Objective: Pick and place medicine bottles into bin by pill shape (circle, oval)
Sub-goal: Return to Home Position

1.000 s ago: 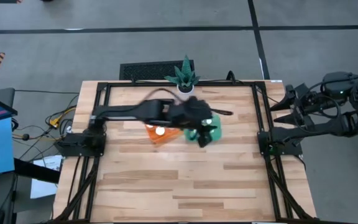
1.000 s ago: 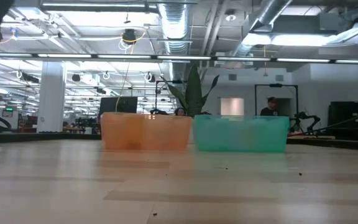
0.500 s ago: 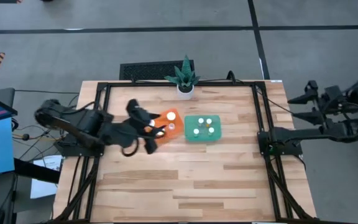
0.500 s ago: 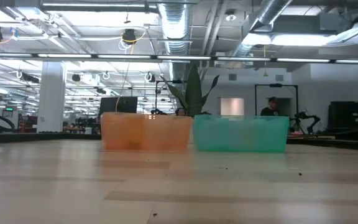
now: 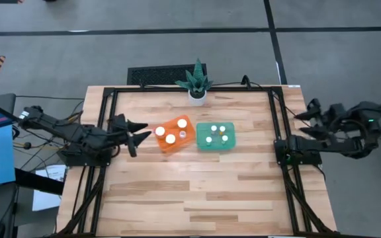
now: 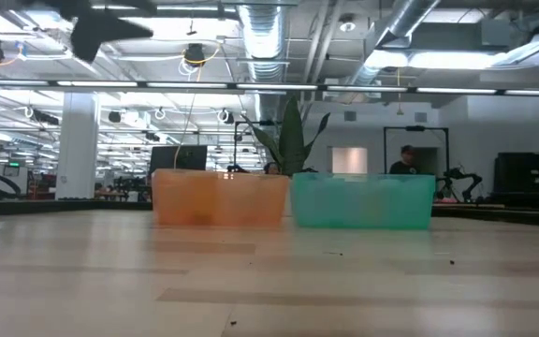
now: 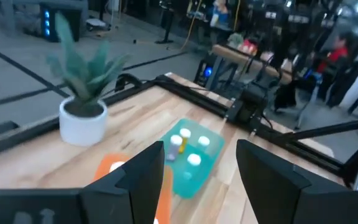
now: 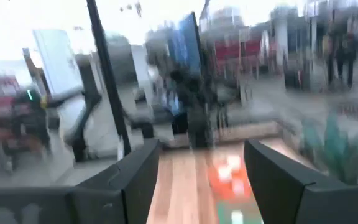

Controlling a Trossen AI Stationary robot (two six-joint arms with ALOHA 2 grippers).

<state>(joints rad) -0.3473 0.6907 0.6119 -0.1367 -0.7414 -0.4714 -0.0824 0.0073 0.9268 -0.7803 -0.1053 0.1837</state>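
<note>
The medicine bottles show as white caps in two bins at the table's middle. Four stand in the orange bin (image 5: 172, 134) and several in the green bin (image 5: 215, 136). Both bins rest on the table and show side by side in the low view, the orange bin (image 6: 218, 198) and the green bin (image 6: 363, 201). My left gripper (image 5: 135, 132) is open and empty, left of the orange bin, its fingers pointing at the bins (image 7: 197, 180). My right gripper (image 5: 305, 124) is open and empty beyond the table's right edge.
A white pot with a green plant (image 5: 197, 84) stands at the table's far edge, behind the bins. Black frame rails (image 5: 280, 125) run along the table's left and right sides. The near half of the wooden table (image 5: 190, 192) holds nothing.
My left gripper has drawn back from above the green bin, past the orange bin, toward the table's left edge. It now hangs left of the orange bin. My right arm has turned but stayed near the table's right edge. The bins have stayed in place.
</note>
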